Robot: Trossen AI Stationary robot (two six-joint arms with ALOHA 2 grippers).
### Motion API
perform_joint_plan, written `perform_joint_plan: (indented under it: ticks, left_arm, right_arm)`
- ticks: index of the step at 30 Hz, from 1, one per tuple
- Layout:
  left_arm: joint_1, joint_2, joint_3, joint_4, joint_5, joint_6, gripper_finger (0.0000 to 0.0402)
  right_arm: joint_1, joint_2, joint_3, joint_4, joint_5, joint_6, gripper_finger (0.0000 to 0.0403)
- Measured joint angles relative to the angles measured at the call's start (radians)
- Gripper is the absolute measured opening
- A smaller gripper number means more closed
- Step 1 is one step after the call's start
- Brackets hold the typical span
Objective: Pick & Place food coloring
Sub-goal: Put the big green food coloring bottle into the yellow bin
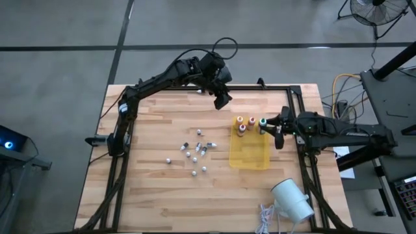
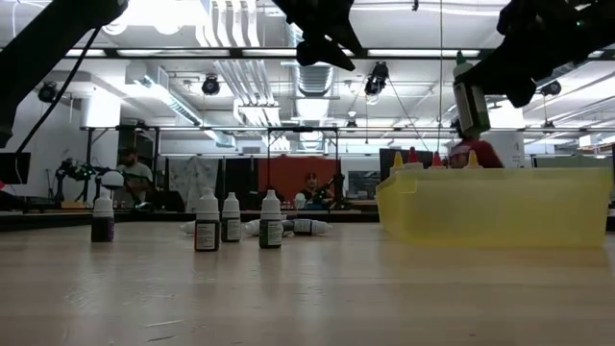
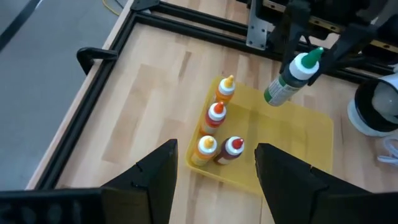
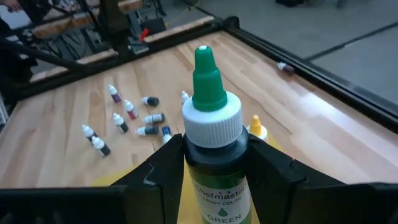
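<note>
My right gripper (image 1: pixel 270 127) is shut on a green-topped food coloring bottle (image 3: pixel 292 76), held in the air over the far right corner of the yellow tray (image 1: pixel 250 164). Three bottles with orange and red tops (image 1: pixel 242 123) show upright at the tray's far end in the high view; the left wrist view shows several (image 3: pixel 216 115). Several tiny vials (image 1: pixel 195 153) are scattered on the wood to the left of the tray, some upright (image 2: pixel 207 226), some lying. My left gripper (image 1: pixel 221 97) hangs open high over the table's far side, touching nothing. My right gripper pinches the green-topped bottle by its dark body (image 4: pixel 214 163), just under the white cap, between its two fingers (image 4: pixel 163 171). The fingers come from the table's right side, slanting a little downward. The bottle is lifted clear of the tray, cap upward and tilted.
A big white cylinder (image 1: pixel 292 198) and a white cord (image 1: pixel 263 218) lie at the near right corner. Black frame rails (image 1: pixel 260 88) run along the table's edges. One stray vial (image 4: pixel 286 68) lies by the far rail. Bare wood lies near and left.
</note>
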Motion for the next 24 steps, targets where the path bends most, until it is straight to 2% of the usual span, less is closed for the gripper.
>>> perform_joint_plan:
  ticks: [12,24]
  left_arm:
    - [0.011,0.0,0.0,0.0,-0.018,-0.027,0.0186]
    - [0.012,0.0,0.0,-0.002,-0.018,-0.029,0.0186]
  right_arm:
    - [-0.001,-0.025,-0.182,0.294,-0.001,-0.018,0.0137]
    - [-0.001,-0.025,-0.286,0.361,0.032,-0.035,0.0137]
